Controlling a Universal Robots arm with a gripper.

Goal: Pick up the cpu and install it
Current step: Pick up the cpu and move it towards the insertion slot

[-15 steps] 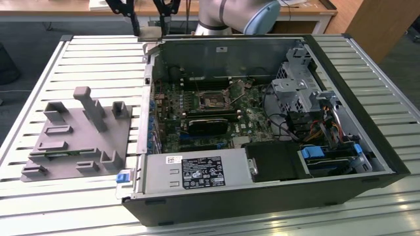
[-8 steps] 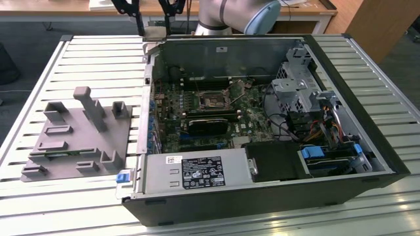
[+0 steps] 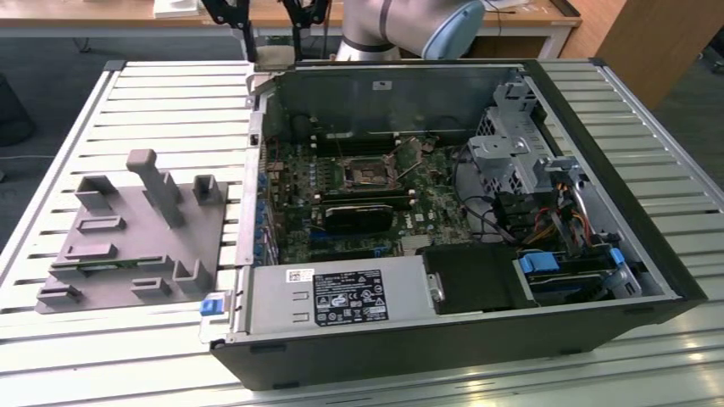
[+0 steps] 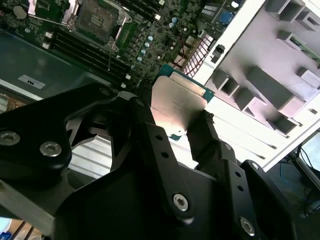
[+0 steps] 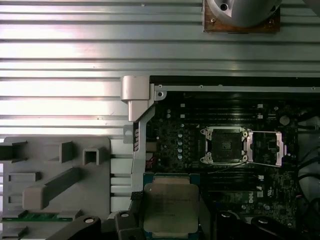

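One cpu, a flat square with dull silvery top and greenish edge, sits pinched in your end effector; you see one open socket.

The black hand is closed on a flat chip. One finger presses on each of two opposite edges, and the chip's face lies bare between them. In the first wrist view the hand points downward, carrying the chip level. In the exterior view the arm's grey joint, with a pale blue cap, stands at the back.
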